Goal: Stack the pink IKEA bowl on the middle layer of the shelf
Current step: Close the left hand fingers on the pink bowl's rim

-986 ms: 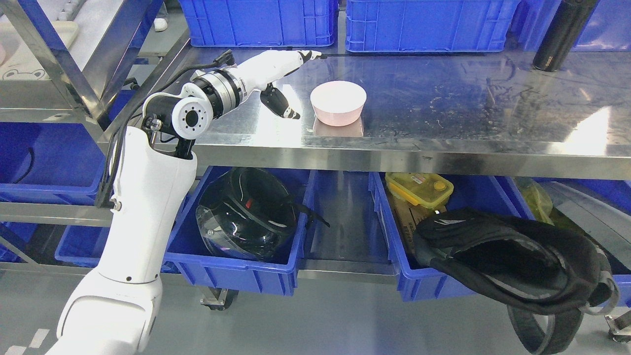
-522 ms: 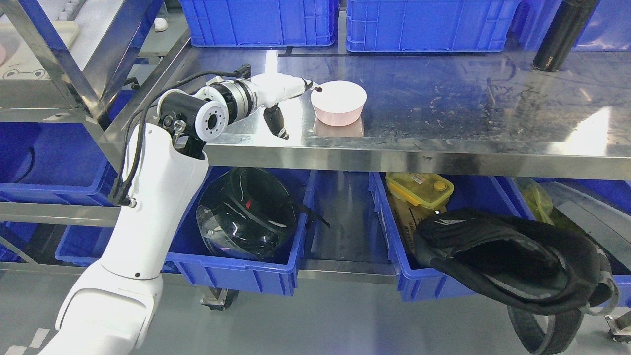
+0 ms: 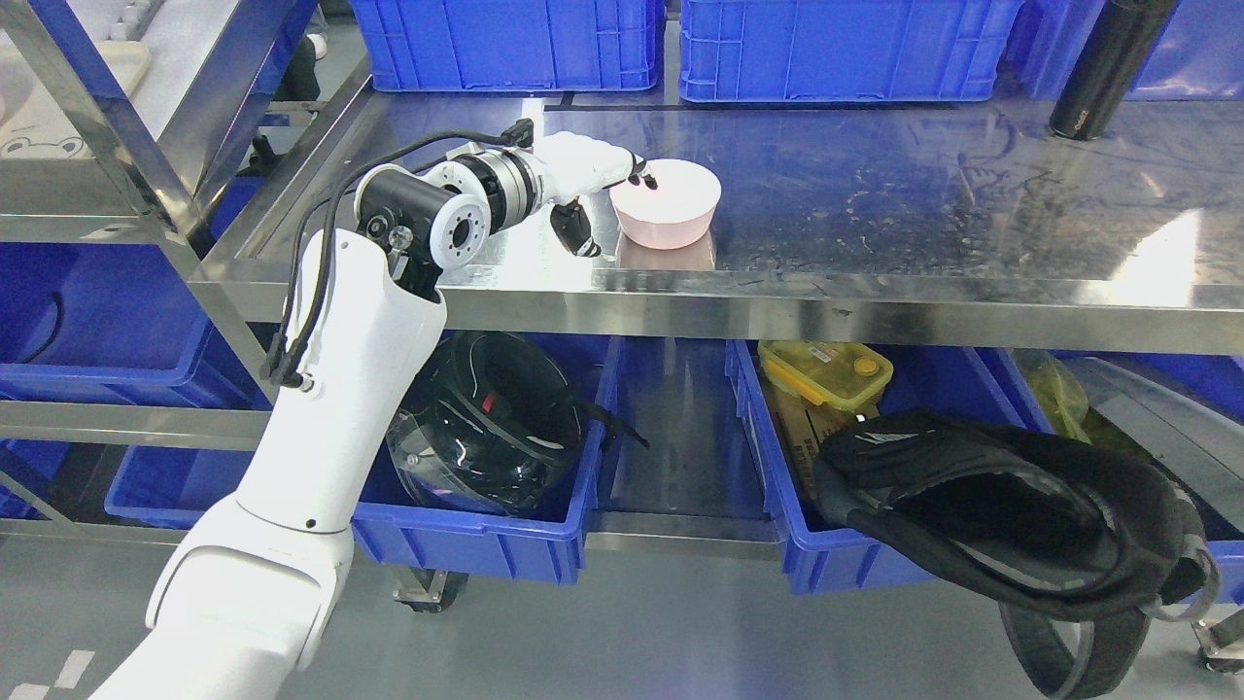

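A pink bowl (image 3: 675, 206) stands upright on the steel shelf (image 3: 875, 297), near its front edge. My left hand (image 3: 612, 209) is at the bowl's left side. Its fingertips (image 3: 641, 179) rest on the bowl's rim at the left edge, and the thumb (image 3: 581, 236) hangs down just left of the bowl's wall. The hand is open around the bowl's edge and has not closed on it. The bowl rests on the shelf. The right arm is out of view.
Two blue crates (image 3: 505, 44) (image 3: 846, 49) line the shelf's back, with a black bottle (image 3: 1108, 68) at the far right. Below, blue bins hold a black helmet (image 3: 486, 418) and a yellow lunch box (image 3: 826, 369). A black bag (image 3: 1011, 515) hangs at the lower right.
My left hand has moved down to the bowl, from above its left side to fingertips resting on its top edge. The bowl has not moved.
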Robot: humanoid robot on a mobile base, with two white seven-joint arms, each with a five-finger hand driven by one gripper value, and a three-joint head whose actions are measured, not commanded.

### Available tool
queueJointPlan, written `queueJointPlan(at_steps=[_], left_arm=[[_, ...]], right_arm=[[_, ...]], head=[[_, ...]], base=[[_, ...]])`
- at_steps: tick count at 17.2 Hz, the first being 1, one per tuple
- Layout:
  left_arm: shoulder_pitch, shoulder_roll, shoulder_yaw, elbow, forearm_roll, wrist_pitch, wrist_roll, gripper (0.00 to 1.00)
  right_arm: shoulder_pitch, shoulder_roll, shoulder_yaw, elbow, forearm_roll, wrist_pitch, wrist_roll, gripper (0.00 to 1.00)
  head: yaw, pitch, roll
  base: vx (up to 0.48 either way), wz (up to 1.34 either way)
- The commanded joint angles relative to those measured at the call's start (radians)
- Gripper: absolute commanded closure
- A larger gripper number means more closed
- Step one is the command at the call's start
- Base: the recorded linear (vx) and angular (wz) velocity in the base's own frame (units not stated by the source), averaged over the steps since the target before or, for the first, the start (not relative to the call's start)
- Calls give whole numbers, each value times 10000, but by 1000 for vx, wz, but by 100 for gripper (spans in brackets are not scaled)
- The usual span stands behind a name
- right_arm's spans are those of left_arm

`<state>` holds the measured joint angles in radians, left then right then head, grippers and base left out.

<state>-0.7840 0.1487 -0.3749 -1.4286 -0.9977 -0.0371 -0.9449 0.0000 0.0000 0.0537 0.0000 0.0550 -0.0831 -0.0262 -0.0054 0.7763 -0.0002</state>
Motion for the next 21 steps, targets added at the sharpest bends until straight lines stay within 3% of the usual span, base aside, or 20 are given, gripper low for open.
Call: queueJointPlan(at_steps=[1,12,18,21], left_arm=[[-352,-490,-209,1277,-209,-13,15,26],[-643,-735,-270,2458,-592,-105,30,32],[-812,-1313,-193,3180,-592,-733,306,32],[-949,-1313,-193,3379,-608,-734,306,39]], right_arm=[[230,-175,0,-175,2,3,1,0],[230,-175,0,-175,2,3,1,0],[230,-175,0,-175,2,3,1,0],[230,-175,0,-175,2,3,1,0]], head=[[0,0,0],[0,0,0],[0,0,0],[0,0,0]], base=[[17,-32],[7,-30],[0,0],[0,0]])
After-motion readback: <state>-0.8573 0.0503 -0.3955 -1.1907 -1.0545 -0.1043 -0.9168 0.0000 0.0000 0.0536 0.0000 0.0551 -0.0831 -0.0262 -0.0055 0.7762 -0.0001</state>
